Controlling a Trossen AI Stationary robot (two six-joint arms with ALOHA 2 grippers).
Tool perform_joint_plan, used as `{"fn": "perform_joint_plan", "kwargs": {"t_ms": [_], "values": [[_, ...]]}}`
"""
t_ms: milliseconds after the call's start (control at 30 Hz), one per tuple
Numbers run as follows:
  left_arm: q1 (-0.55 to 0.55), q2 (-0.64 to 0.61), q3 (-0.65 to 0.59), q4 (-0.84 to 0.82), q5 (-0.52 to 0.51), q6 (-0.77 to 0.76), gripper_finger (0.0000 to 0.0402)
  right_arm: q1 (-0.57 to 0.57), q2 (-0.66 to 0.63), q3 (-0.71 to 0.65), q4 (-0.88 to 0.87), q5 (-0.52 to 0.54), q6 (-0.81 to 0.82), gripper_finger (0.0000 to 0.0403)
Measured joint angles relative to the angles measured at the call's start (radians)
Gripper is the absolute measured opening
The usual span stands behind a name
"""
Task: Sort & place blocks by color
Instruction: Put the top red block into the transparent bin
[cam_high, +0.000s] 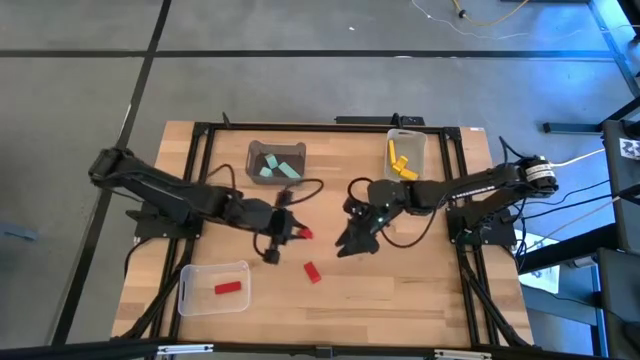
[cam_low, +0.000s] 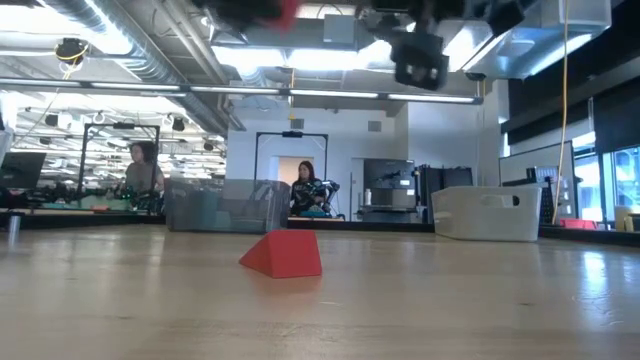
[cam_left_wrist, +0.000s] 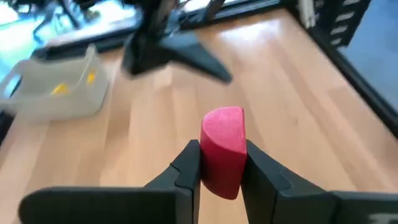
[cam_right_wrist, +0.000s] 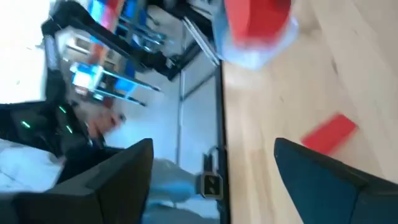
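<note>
The left claw (cam_high: 290, 233) hangs over the middle of the table (cam_high: 420, 290), pinching a red block (cam_left_wrist: 224, 149), and the left wrist view shows that grip cleanly: two dark fingers (cam_left_wrist: 186, 171) pressed onto the block's sides, its rounded end sticking out past them. The right claw (cam_high: 358, 240) sits just across from it, fingers spread wide with nothing between them, as the right wrist view makes plain. Scoreboard from above: mint green blocks (cam_high: 275, 168) are gathered in the dark bin (cam_high: 252, 155) at the back, yellow blocks (cam_high: 400, 165) lie in the pale bin (cam_high: 425, 145) beside it, and one red piece (cam_high: 228, 288) already rests in the clear bin (cam_high: 190, 275) at the front left. So green and yellow look done, I'd say; red is the unfinished colour. One more red block (cam_high: 313, 271) lies loose on the bare wood, between the claws and the front edge. The table-level camera picks it out as a wedge (cam_low: 283, 254) sitting flat, which the overhead cannot show, but it cuts both claws off at the top and hides the pale bin's contents.
</note>
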Motion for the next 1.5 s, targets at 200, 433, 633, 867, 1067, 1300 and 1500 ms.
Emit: {"fn": "perform_joint_plan", "kwargs": {"t_ms": [200, 433, 633, 867, 1067, 1300, 1500], "values": [[-0.013, -0.153, -0.006, -0.344, -0.128, -0.16, 0.0068, 0.005, -0.085, -0.006, -0.239, 0.058, -0.067, 0.0339], [-0.082, -0.424, -0.221, -0.184, -0.25, -0.346, 0.0068, 0.059, -0.176, -0.007, -0.422, 0.232, -0.106, 0.0341], [-0.101, -0.601, -0.417, 0.119, -0.264, -0.394, 0.0068, 0.085, -0.188, -0.015, -0.481, 0.339, -0.147, 0.0341], [-0.101, -0.671, -0.458, 0.197, -0.268, -0.412, 0.0068, 0.065, -0.266, -0.133, -0.527, 0.378, -0.126, 0.0342], [-0.101, -0.675, -0.459, 0.201, -0.282, -0.411, 0.0068, 0.064, -0.442, -0.243, -0.257, 0.621, -0.133, 0.0342], [-0.1, -0.672, -0.459, 0.226, -0.294, -0.403, 0.0068, 0.063, -0.506, -0.28, -0.039, 0.869, -0.443, 0.0342], [-0.097, -0.672, -0.459, 0.226, -0.299, -0.403, 0.0068, 0.064, -0.505, -0.274, -0.032, 0.867, -0.646, 0.0342]]}}
